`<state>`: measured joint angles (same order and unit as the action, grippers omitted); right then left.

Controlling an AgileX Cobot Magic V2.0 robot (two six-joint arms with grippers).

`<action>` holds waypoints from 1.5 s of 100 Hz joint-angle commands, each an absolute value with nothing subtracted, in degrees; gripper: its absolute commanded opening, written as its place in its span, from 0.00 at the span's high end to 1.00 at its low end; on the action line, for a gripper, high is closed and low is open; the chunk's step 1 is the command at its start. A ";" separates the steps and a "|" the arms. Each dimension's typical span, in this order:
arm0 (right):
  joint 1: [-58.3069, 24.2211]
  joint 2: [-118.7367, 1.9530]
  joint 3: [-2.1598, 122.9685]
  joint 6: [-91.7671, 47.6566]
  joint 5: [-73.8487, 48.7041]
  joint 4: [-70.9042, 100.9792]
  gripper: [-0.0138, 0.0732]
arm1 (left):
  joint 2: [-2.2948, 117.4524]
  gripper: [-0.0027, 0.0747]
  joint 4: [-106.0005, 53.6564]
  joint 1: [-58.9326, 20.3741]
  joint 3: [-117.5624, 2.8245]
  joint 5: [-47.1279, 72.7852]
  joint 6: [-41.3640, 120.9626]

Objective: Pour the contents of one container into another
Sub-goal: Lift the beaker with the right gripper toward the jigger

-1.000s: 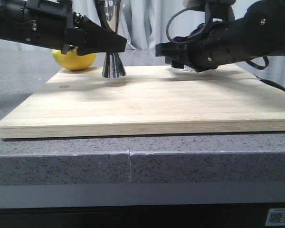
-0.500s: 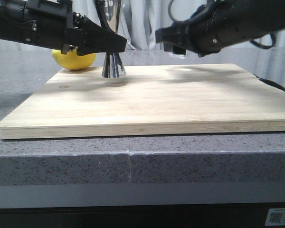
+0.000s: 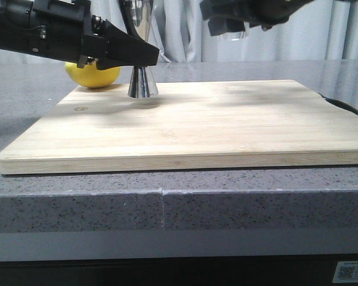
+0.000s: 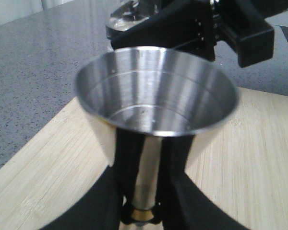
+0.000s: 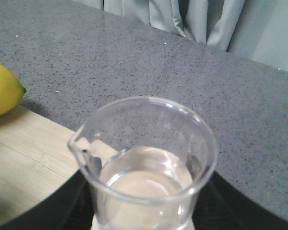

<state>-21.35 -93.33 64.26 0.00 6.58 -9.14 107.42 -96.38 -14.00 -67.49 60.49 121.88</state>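
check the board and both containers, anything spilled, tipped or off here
Nothing stands out. The steel jigger is held upright just above the cutting board, clamped at its waist by the left gripper. The glass beaker, held upright in the right gripper above the board, holds clear liquid. No spill shows on the board.

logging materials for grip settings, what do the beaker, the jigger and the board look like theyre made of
Beaker: clear glass by the look, see-through walls, glossy rim.
Jigger: polished steel, mirror-like with brushed streaks inside, gold-coloured waist.
Board: pale wood, possibly bamboo, matte with lengthwise strips of grain.
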 commanded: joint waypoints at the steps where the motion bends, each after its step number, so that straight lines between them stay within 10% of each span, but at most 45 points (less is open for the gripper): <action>1: -22.37 -90.01 67.88 -0.72 7.67 -12.09 0.54 | 104.82 0.96 -100.62 -13.81 -69.16 64.30 122.03; 150: -26.56 -79.86 68.72 -0.72 -7.46 -21.86 0.54 | 104.82 0.96 -104.62 -21.77 -69.16 63.30 121.79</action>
<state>-27.01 -82.58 67.25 -0.38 -11.36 -20.55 107.42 -100.34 -20.55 -67.49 60.49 121.88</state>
